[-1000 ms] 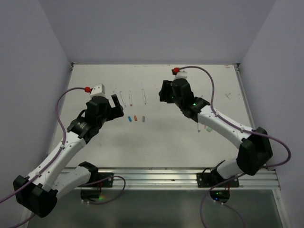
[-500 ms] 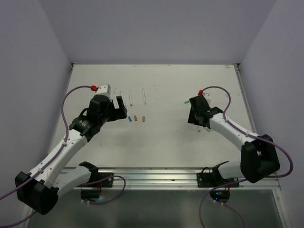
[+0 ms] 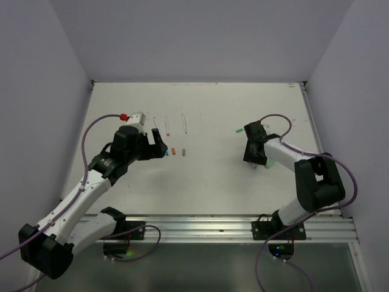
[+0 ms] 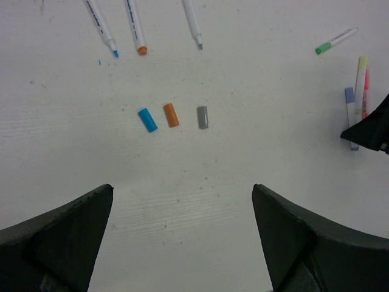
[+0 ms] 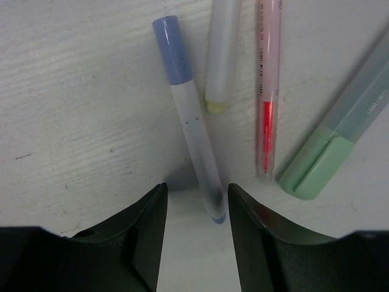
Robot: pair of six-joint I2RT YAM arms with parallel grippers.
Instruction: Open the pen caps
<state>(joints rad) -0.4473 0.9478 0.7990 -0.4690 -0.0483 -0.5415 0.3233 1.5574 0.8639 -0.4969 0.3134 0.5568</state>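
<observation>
Three loose pen caps lie in a row: blue (image 4: 147, 120), orange (image 4: 171, 115) and grey (image 4: 202, 117). My left gripper (image 4: 182, 190) hovers open just short of them, empty. Caps still sit on other pens. A purple cap (image 5: 172, 48) tops a white pen (image 5: 197, 146) whose tail end lies between the fingers of my right gripper (image 5: 197, 204). Those jaws stand apart, low over the table, with a gap on each side of the barrel. Beside it lie a yellowish-capped pen (image 5: 222, 55), a pink pen (image 5: 268, 91) and a mint green pen (image 5: 340, 140).
Three uncapped white pens (image 4: 135, 27) lie side by side beyond the loose caps. A green-capped pen (image 4: 335, 41) lies alone toward the back right. In the top view the left gripper (image 3: 157, 145) is at the left-middle and the right gripper (image 3: 254, 158) at the right, well in from the table's side edge (image 3: 313, 131).
The right arm swung from the back middle to the right and dropped low over the pen group, its jaws narrowing a little. The left gripper edged right toward the loose caps, still open.
</observation>
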